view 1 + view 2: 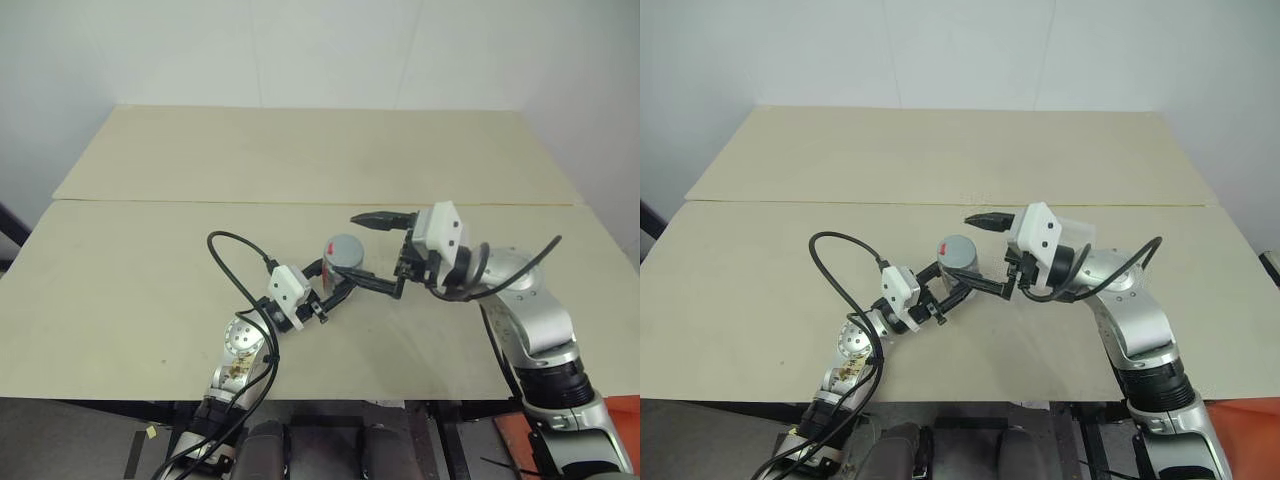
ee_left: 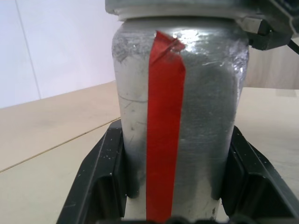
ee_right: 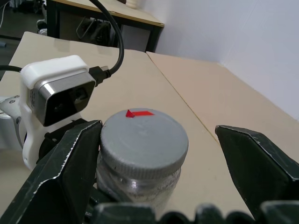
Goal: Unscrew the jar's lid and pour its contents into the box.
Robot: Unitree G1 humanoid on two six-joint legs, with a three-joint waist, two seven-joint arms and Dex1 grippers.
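Left jaws clamp the silvery, red-striped jar (image 2: pixel 180 121), grey lid (image 3: pixel 144 140) on; right jaws wide.

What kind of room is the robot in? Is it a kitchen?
Probably not a kitchen; it looks like a lab or workshop. Two bare tan tables stand against a plain white wall, another desk with cables stands behind, and there is just one jar.

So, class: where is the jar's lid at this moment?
In the head views the lid sits on top of the jar, near the middle of the table, with the jar clamped in the left gripper and the open right gripper around the lid.
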